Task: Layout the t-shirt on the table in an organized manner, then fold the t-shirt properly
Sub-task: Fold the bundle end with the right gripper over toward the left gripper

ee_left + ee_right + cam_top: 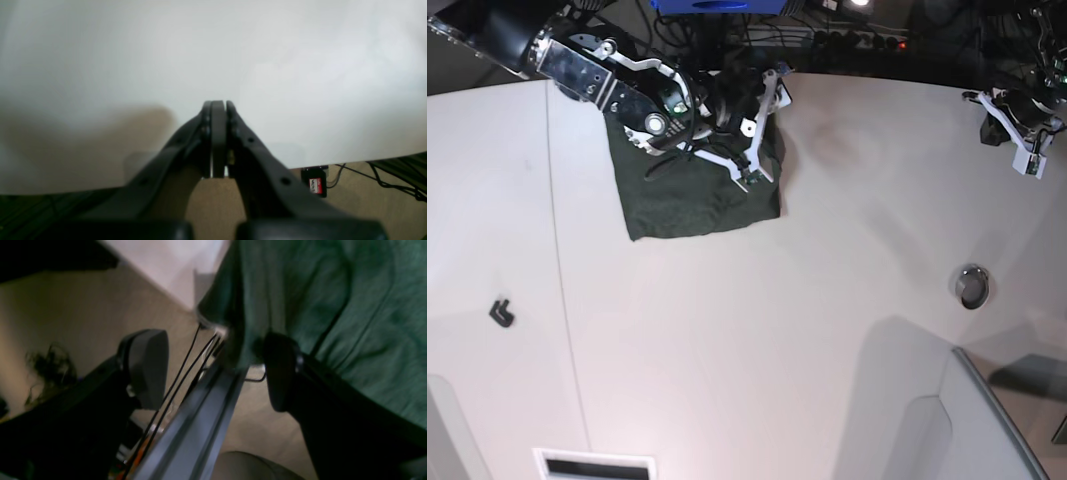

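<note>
Fingers of my right claw stand apart at the edge of the dark green cloth t-shirt, lying loose and creased on the white smooth counter; my left claw is pressed together, empty.

Below the table edge there is a beige floor with black cables on it. A small black box with a red label lies near them.
</note>
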`<state>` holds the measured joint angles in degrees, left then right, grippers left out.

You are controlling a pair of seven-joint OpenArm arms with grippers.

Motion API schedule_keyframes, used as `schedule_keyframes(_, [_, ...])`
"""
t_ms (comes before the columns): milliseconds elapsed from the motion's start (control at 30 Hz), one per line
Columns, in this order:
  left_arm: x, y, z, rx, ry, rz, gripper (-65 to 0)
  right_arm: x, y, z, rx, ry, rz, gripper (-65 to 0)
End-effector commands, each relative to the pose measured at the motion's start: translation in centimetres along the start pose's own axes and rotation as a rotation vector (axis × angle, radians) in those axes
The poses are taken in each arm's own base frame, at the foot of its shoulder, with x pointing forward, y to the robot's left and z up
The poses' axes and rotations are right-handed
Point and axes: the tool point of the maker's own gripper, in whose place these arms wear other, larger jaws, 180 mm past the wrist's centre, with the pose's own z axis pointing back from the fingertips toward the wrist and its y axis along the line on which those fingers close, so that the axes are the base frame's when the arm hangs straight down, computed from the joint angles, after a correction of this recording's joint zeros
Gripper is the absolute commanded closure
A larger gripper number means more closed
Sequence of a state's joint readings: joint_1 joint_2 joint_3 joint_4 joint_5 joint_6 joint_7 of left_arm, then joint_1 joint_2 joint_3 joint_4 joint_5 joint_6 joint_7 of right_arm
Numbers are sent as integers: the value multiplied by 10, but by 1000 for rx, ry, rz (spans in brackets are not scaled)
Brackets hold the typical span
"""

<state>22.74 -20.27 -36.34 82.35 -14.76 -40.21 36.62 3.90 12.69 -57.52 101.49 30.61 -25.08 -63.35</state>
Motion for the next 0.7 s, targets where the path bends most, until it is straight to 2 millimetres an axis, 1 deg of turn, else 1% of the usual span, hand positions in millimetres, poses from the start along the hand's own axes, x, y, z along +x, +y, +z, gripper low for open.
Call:
schedule_keyframes(0, [10, 7, 5, 17, -30, -15, 0, 10, 0, 2, -16, -33, 1, -419])
schedule_keyframes(100, [9, 6, 4, 14, -28, -14, 0, 16, -10, -1, -99, -64, 2, -419])
schedule_keyframes(200, [9, 5, 4, 13, -28, -15, 0, 15, -15, -2, -144, -82, 16, -416])
schedule_keyframes(233, [9, 5, 4, 12, -28, -14, 0, 15, -15, -2, -150, -85, 18, -401])
schedule_keyframes(267, [9, 5, 4, 12, -28, -14, 0, 15, -16, -2, -153, -87, 19, -353])
schedule_keyframes(300, [9, 5, 4, 12, -28, -14, 0, 15, -16, -2, -153, -87, 19, -291])
schedule_keyframes(400, [10, 5, 4, 12, -31, -13, 0, 17, -15, -1, -149, -94, 15, -36])
schedule_keyframes(433, [11, 5, 3, 12, -33, -13, 0, 20, -11, -1, -141, -100, 11, 0])
schedule_keyframes(467, [11, 5, 3, 12, -33, -13, 0, 23, -7, 0, -132, -108, 9, -5])
schedule_keyframes(533, [12, 5, 3, 12, -34, -13, 0, 28, -3, 0, -124, -117, 9, -35])
schedule_keyframes(667, [12, 5, 3, 12, -34, -13, 0, 39, 13, 2, -90, -138, 9, -35])
